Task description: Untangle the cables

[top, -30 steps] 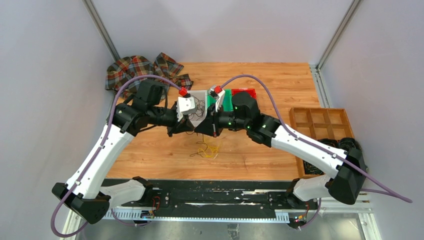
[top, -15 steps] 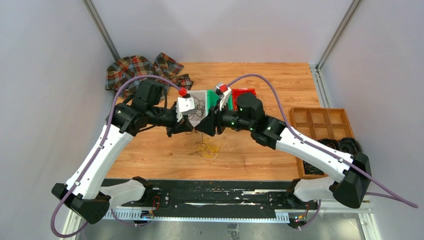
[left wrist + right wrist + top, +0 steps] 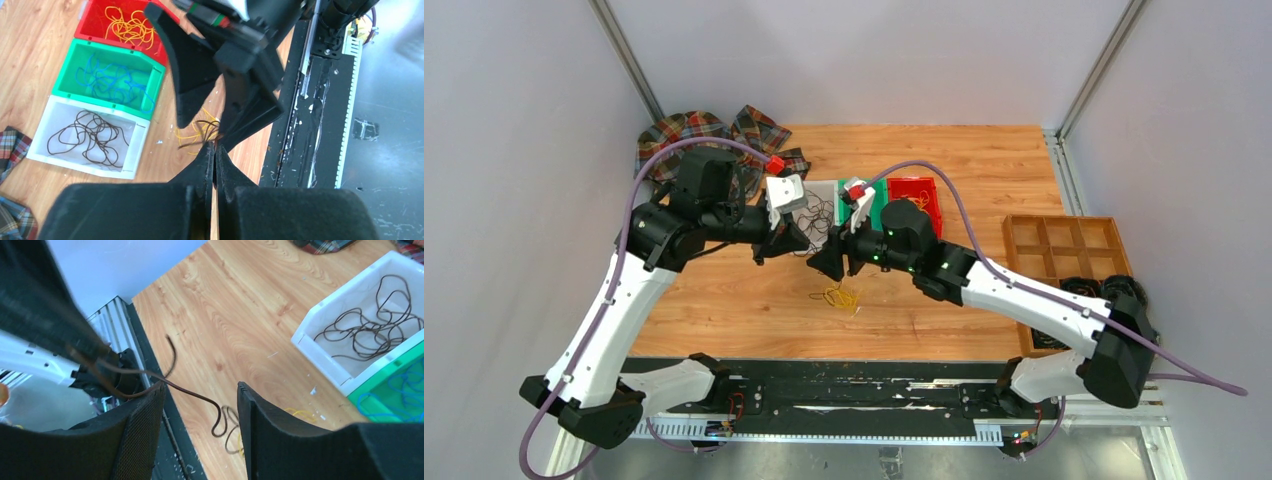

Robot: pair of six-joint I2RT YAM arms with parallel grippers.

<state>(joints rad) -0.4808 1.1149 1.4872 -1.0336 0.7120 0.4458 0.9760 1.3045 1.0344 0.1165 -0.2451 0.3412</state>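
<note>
My left gripper (image 3: 796,243) (image 3: 215,147) is shut, pinching one end of a dark brown cable (image 3: 200,397). That cable runs from its tips and hangs in a loop between the fingers of my right gripper (image 3: 197,400) (image 3: 824,262), brushing one finger's edge. The right gripper stands open, close to the left one and above the table. Below them a small tangle of yellow and dark cables (image 3: 839,297) (image 3: 192,135) lies on the wood. Sorted cables fill three bins: dark ones in the white bin (image 3: 47,107), blue ones in the green bin (image 3: 67,75), yellow ones in the red bin (image 3: 82,25).
A plaid cloth (image 3: 709,140) lies at the back left. A wooden compartment tray (image 3: 1064,245) and black wire coils (image 3: 1114,290) sit at the right edge. The black rail (image 3: 844,390) runs along the near edge of the table.
My right gripper has opened and let go of the dark cable. The left gripper has risen a little, with the cable still in it.
</note>
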